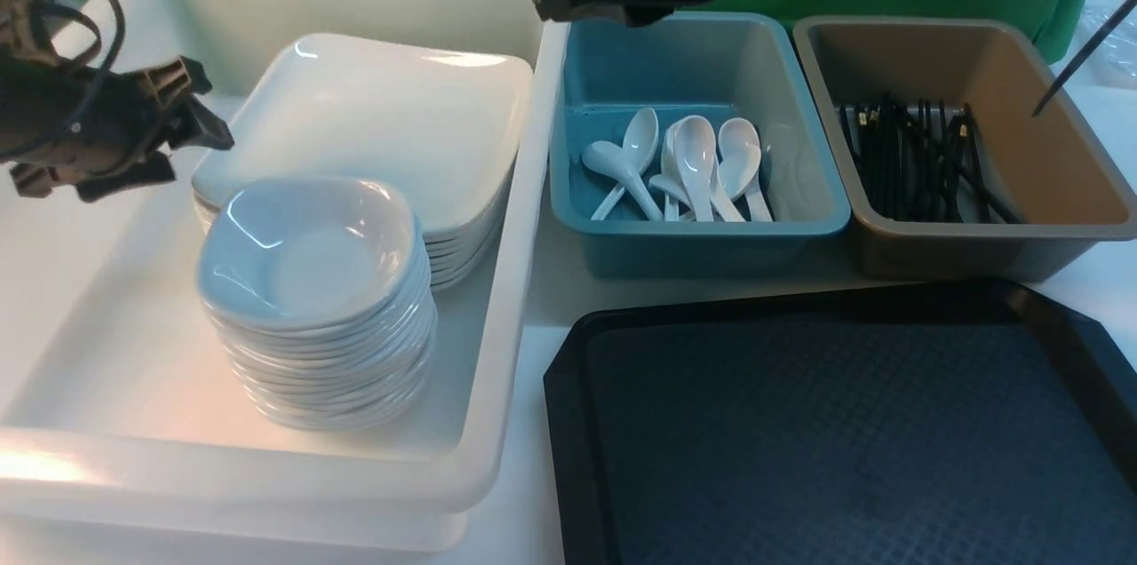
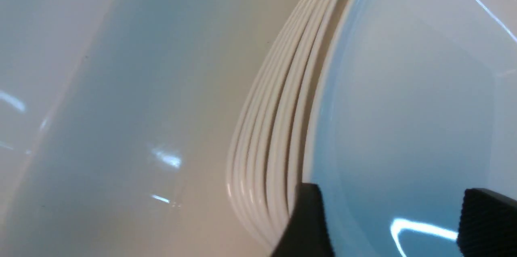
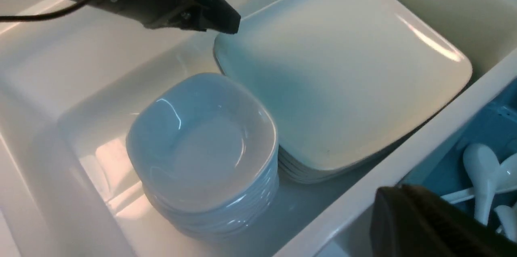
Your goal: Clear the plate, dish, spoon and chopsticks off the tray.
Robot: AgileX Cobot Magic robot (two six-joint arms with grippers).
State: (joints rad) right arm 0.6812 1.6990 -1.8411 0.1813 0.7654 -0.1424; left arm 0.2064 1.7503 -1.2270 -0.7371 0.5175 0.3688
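Beside the plate (image 1: pixel 373 116) rim, left gripper (image 1: pixel 200 116) spread, holding nothing

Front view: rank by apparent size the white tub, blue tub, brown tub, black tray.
1. Big white plastic tub, largest.
2. Flat black diamond-textured tray, cut off by the frame and nearest the camera, so its place is unsure.
3. Blue plastic tub and brown plastic tub: look alike, no ranking.

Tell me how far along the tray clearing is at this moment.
Nearly finished. The tray shows nothing on it. The plate tops the stack in the white tub, spoons lie in the blue tub, chopsticks in the brown tub. The left gripper is open at the plate's edge, holding nothing. Nothing visible remains to clear.
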